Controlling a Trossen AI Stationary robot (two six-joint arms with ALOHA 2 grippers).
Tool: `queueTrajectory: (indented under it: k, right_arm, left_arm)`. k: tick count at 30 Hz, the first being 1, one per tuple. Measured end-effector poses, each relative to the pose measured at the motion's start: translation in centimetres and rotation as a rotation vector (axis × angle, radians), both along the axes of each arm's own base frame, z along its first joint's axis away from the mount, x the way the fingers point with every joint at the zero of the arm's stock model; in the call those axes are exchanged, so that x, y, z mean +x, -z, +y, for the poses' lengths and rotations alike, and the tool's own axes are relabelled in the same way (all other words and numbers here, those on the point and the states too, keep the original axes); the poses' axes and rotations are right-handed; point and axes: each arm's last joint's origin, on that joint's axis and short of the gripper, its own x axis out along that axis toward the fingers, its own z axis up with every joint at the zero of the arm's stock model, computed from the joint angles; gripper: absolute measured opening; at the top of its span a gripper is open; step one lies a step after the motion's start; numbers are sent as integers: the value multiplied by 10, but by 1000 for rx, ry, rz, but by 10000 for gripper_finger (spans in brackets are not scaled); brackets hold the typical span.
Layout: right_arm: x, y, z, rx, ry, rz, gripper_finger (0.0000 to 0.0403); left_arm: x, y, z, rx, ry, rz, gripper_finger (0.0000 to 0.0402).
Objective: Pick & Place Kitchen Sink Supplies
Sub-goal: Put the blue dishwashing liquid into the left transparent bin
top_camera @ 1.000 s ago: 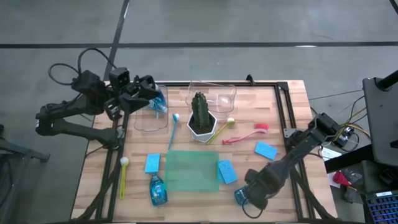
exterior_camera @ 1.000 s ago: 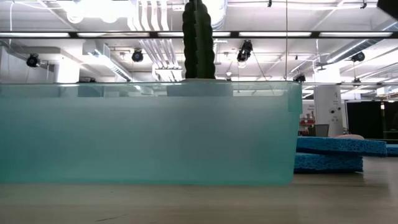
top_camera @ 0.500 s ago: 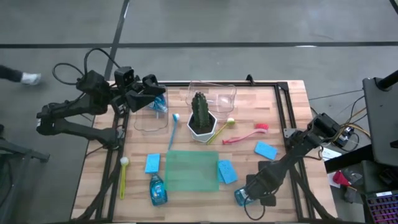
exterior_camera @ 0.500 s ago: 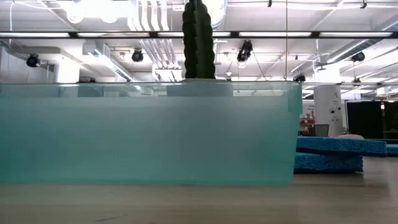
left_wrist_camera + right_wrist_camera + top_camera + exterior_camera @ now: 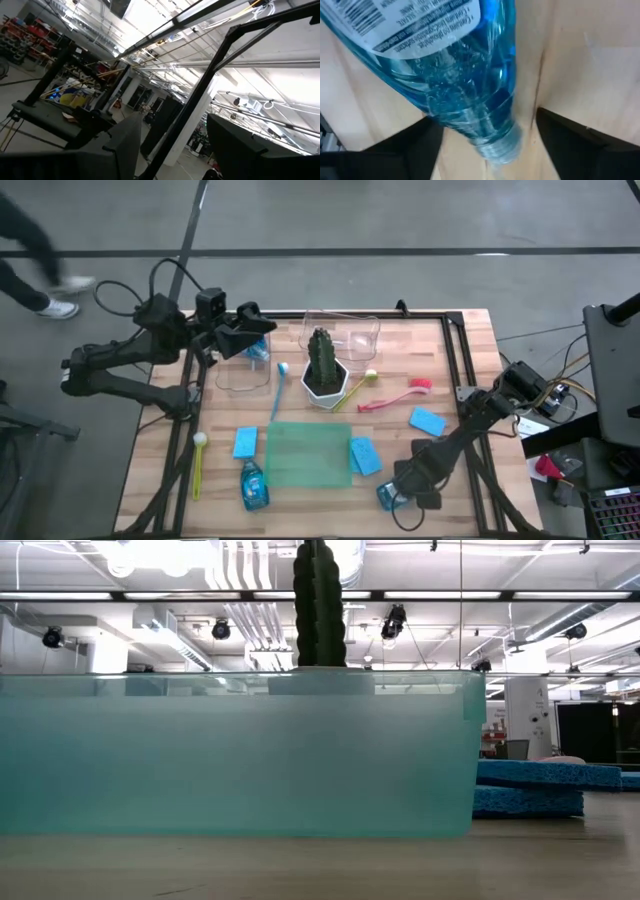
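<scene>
The right end effector (image 5: 392, 496) is down at the counter's (image 5: 440, 365) near edge, its two dark fingers (image 5: 580, 140) apart on either side of a soap bottle (image 5: 445, 65) that lies on its side on the wood. In the right wrist view the bottle's threaded neck sits between the fingers, with bare wood showing on both sides, so nothing is clamped yet. To do this grasp well, the fingers should probably close further up, on the wider body rather than the slick narrow neck, squarely across it, and lift only once the grip is firm — a round bottle on its side could roll or squirt out.

The left end effector (image 5: 250, 335) hovers over the far left corner above a clear bin (image 5: 243, 385), with a second blue bottle (image 5: 259, 346) in it; the fingers hold nothing.

The bottle's white label (image 5: 420, 20) carries a barcode and small print — too tilted and fine to read reliably.
</scene>
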Motion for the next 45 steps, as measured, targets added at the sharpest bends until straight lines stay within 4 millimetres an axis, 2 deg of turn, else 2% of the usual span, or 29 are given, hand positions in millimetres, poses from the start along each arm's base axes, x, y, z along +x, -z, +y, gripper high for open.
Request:
queueTrajectory:
  k: [7,9,17,21,26,32,39,45]
  right_arm:
    - [6,-6,4,29,20,-23,144]
    - [9,-9,6,32,27,-31,122]
    - [27,-40,15,93,88,-67,122]
    - [41,-67,21,148,115,-99,123]
    - [65,-110,23,280,175,-177,131]
    - [94,-163,10,415,288,-279,129]
    - [115,-213,-13,529,420,-383,129]
    - [129,-249,-35,641,559,-466,129]
  left_arm:
    - [3,1,0,-16,9,12,218]
    - [4,2,0,-29,21,19,218]
    - [13,7,0,-60,111,70,218]
    - [18,13,-1,-52,175,130,218]
    - [23,24,-4,5,242,228,218]
    - [23,25,-16,179,247,188,218]
    - [14,8,-36,447,234,45,218]
    - [6,0,-41,569,195,139,218]
